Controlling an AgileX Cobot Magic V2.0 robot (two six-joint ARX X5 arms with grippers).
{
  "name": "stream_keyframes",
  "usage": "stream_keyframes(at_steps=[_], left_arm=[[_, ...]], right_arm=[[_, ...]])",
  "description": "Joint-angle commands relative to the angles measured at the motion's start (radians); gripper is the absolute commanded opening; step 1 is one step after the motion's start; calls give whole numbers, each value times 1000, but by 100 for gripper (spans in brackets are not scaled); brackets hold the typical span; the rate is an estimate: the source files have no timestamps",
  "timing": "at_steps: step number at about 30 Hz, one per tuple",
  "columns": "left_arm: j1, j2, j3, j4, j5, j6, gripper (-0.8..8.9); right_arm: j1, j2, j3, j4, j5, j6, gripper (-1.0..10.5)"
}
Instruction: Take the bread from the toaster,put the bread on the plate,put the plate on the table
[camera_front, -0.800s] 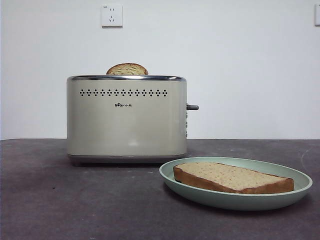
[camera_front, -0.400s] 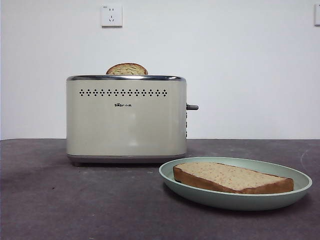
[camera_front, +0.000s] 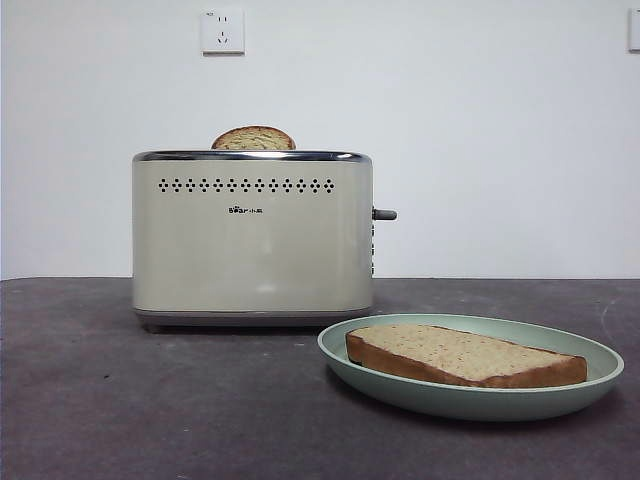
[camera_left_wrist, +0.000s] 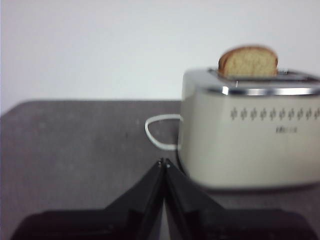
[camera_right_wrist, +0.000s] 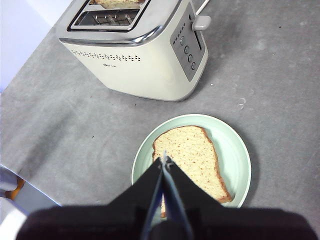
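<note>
The bread (camera_front: 465, 355) lies flat on the mint green plate (camera_front: 450, 398), which rests on the dark grey table (camera_front: 150, 400) in front of and to the right of the cream toaster (camera_front: 253, 240). In the right wrist view, my right gripper (camera_right_wrist: 164, 159) is shut and empty, high above the bread (camera_right_wrist: 192, 160) and the plate (camera_right_wrist: 235, 150). In the left wrist view, my left gripper (camera_left_wrist: 163, 162) is shut and empty, well above the table in front of the toaster's left end. Neither gripper shows in the front view.
A second domed slice (camera_front: 254, 139) stands in the toaster's rear slot; it also shows in the left wrist view (camera_left_wrist: 248, 61). The near slot looks empty. The grey lever (camera_front: 385, 214) sticks out on the toaster's right side. A white cord (camera_left_wrist: 155, 135) lies behind the toaster.
</note>
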Motion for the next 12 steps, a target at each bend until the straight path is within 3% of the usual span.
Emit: stream_keyframes(at_steps=[1,5,12], left_arm=[[8,-50,-51,-33,-3,-48,-4],[11,-50,-51,-168,-40,-47,-4],[11,-50,-51,-168,-42,-11,-4]], right_arm=[[1,0,-1,2,3,-9,1],[1,0,-1,2,3,-9,1],[1,2,-1,2,3,-9,1]])
